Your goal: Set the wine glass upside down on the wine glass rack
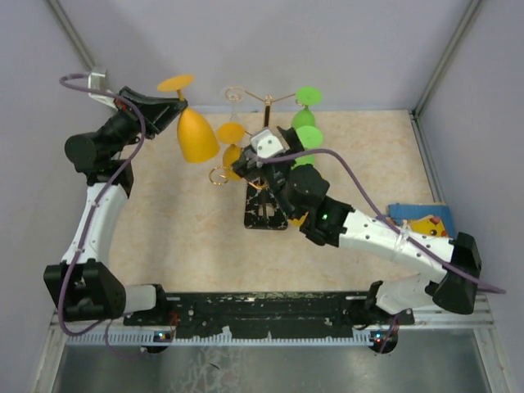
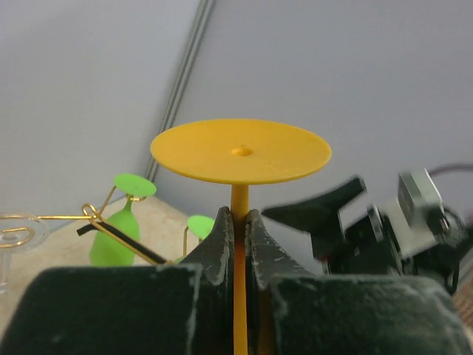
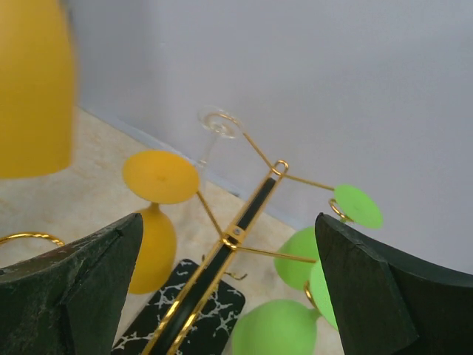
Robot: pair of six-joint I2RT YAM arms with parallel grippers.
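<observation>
A yellow wine glass [image 1: 196,135] hangs upside down at the back left, foot [image 2: 240,151] uppermost. My left gripper [image 1: 182,106] is shut on its stem [image 2: 240,203]. The gold wire wine glass rack [image 1: 268,110] stands mid-table on a black white-veined base [image 1: 264,214]. A second yellow glass [image 3: 159,177], a clear glass [image 3: 218,126] and green glasses [image 1: 307,123] hang from its arms. My right gripper [image 1: 243,166] is open beside the rack's pole [image 3: 255,200], with nothing between its fingers [image 3: 96,274]. The held glass's bowl [image 3: 33,81] shows at the upper left of the right wrist view.
A blue box with a coloured picture [image 1: 422,219] lies at the right edge of the table, partly under my right arm. Grey walls close in the back and both sides. Beige tabletop [image 1: 164,221] lies between the left arm and the rack.
</observation>
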